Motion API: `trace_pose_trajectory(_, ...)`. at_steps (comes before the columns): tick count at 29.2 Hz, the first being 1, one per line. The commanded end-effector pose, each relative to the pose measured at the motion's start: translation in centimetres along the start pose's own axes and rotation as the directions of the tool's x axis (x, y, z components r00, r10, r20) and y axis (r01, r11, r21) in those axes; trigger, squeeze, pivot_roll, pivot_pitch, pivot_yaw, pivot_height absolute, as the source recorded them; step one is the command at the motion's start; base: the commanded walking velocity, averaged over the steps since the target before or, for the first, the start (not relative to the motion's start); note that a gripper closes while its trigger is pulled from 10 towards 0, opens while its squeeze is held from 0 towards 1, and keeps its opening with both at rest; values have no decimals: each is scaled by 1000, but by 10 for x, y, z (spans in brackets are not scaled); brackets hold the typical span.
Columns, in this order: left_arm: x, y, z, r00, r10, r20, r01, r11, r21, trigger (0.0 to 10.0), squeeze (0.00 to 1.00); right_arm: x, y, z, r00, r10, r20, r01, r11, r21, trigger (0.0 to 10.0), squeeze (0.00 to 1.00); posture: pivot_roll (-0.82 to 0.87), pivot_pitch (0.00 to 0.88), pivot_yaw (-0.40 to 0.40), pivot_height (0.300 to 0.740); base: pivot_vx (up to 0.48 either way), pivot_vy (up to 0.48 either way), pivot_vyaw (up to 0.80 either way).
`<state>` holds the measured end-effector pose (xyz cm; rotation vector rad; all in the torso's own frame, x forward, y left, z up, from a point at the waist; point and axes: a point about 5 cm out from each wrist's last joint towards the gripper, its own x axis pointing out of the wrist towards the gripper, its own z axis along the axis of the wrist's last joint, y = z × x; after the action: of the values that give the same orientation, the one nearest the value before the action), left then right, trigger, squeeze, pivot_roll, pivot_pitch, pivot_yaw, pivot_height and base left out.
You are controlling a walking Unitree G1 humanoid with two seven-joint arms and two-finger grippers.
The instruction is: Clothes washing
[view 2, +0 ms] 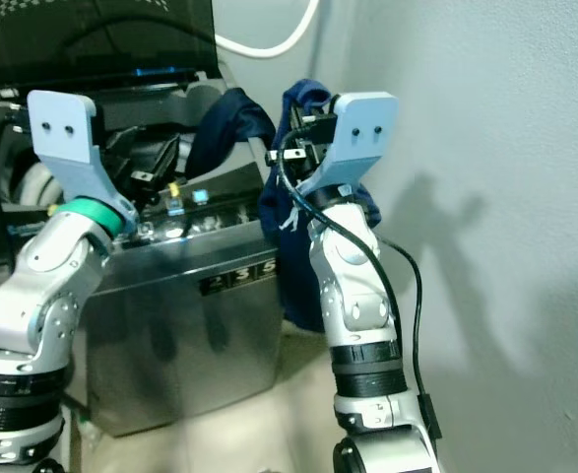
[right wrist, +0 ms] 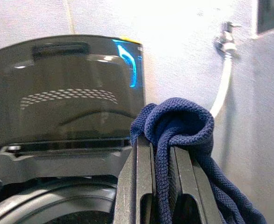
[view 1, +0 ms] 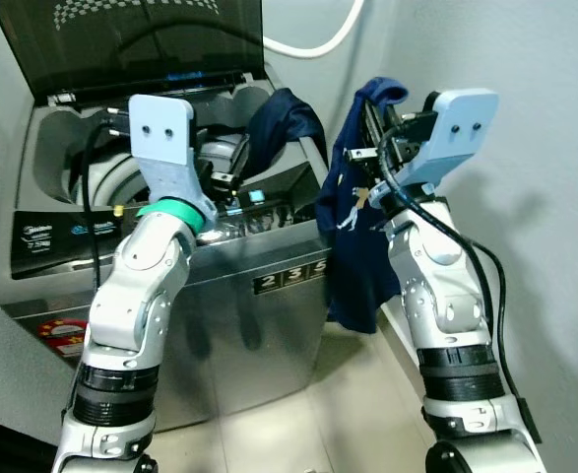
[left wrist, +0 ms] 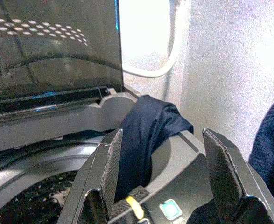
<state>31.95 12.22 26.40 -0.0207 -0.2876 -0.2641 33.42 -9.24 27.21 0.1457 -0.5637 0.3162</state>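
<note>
A top-loading grey washing machine [view 1: 170, 266] stands with its dark lid [view 1: 121, 39] raised. A navy garment [view 1: 353, 246] hangs beside the machine's right side, and my right gripper [view 1: 372, 133] is shut on its upper fold [right wrist: 174, 126]. Another part of the navy cloth [view 1: 284, 123] drapes over the drum's right rim [left wrist: 146, 135]. My left gripper [view 1: 215, 163] is open above the drum opening, its fingers [left wrist: 106, 172] short of that draped cloth without touching it.
The drum [view 1: 101, 177] lies open below the left gripper. A white hose [view 1: 318, 44] curves along the wall behind the lid, and a tap [right wrist: 226, 39] is mounted on the wall. A grey wall [view 1: 525, 148] stands close on the right. Pale floor tiles [view 1: 308, 414] run in front.
</note>
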Motion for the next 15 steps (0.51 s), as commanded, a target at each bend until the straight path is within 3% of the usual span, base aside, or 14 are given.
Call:
trace_pose_trajectory(1, -1, 2, -1, 1000, 12, 4, -12, 1000, 11, 10000, 0, 1, 8, 4, 999, 34, 27, -34, 999, -4, 10000, 0, 82, 0, 50, 740, 322, 356, 0)
trace_pose_trajectory(12, -1, 2, -2, 1000, 14, 1, -14, 1000, 20, 10000, 0, 1, 6, 2, 999, 33, 20, -33, 999, -9, 10000, 0, 81, 0, 48, 740, 323, 323, 0)
trace_pose_trajectory(15, -1, 2, -3, 1000, 15, -7, -15, 1000, 21, 10000, 0, 1, 6, 2, 999, 32, 20, -32, 999, -10, 10000, 0, 81, 0, 48, 740, 0, 0, 0)
